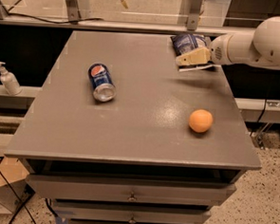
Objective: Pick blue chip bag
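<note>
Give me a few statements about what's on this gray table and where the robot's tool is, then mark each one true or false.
1. The tool is at the blue chip bag, by the table's far right corner as pictured. True.
2. The Pepsi can stands upright. False: it lies on its side.
3. The orange sits on the table, well apart from the can. True.
4. The pump bottle stands on the table beside the can. False: it stands on a ledge off the table's left side.
</note>
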Robot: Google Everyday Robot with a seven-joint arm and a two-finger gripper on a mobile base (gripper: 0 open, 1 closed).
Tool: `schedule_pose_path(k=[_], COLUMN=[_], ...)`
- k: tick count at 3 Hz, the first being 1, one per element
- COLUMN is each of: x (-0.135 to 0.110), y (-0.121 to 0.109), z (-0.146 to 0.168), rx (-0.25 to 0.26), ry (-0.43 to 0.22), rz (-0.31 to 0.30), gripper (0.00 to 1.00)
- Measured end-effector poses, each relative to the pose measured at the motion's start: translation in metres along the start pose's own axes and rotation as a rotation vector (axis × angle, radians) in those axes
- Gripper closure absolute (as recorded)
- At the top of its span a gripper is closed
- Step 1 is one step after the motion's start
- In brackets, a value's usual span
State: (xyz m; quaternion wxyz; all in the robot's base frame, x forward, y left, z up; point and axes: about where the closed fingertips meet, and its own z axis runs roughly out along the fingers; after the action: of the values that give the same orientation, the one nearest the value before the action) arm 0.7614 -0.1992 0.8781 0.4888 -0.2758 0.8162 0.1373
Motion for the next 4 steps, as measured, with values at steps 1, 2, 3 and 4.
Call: schedule_pose_path(k=[1, 2, 3, 4], x=[0.003, 0.008, 0.011, 0.008], y=[-0.012, -0.023, -0.029, -0.032], z=[0.028, 0.050, 0.062, 0.062], rx=[0.014, 0.022, 0.032, 0.052], ry=[0.014, 0.034, 0.058, 0.071], rz=[0.030, 0.066, 0.071, 0.052], gripper=[0.00, 0.00, 0.17, 0.41])
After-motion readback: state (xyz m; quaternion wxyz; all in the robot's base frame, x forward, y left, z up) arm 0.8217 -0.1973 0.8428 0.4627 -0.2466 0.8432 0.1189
